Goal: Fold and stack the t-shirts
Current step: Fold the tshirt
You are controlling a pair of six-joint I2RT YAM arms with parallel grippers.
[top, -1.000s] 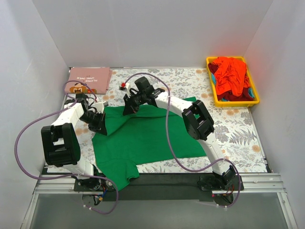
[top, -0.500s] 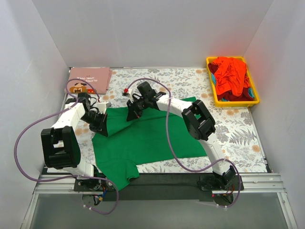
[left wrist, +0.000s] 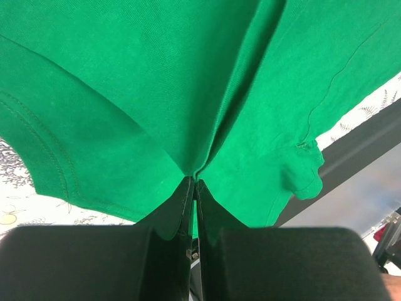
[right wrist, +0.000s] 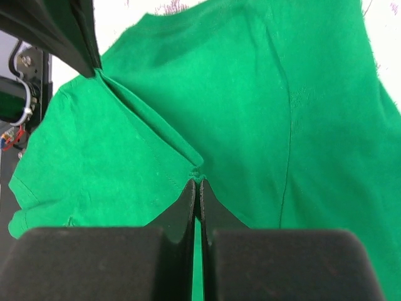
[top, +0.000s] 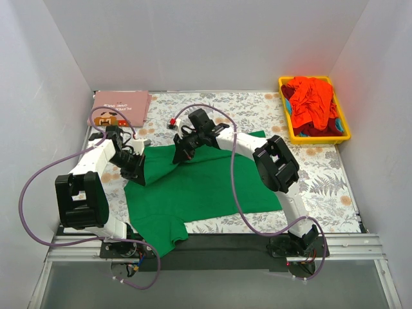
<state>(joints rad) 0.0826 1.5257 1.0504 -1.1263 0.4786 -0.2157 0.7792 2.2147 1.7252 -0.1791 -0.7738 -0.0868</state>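
A bright green t-shirt (top: 199, 187) lies spread on the floral table covering. My left gripper (top: 137, 172) is shut on its left edge; in the left wrist view the green t-shirt (left wrist: 188, 94) bunches at the tips of my left gripper (left wrist: 193, 180). My right gripper (top: 179, 154) is shut on the shirt's far edge; the right wrist view shows the green t-shirt (right wrist: 250, 113) pinched by my right gripper (right wrist: 198, 180). A folded dusty pink t-shirt (top: 121, 108) lies at the far left. Red-orange t-shirts (top: 312, 102) fill the yellow bin.
The yellow plastic bin (top: 344, 126) stands at the far right corner. White walls close in the table on three sides. The floral table covering (top: 315, 180) shows right of the green shirt. Purple cables loop off both arms.
My right gripper has drawn the shirt's far edge toward the near side and slightly right, folding it over. My left gripper has held its grip and barely moved.
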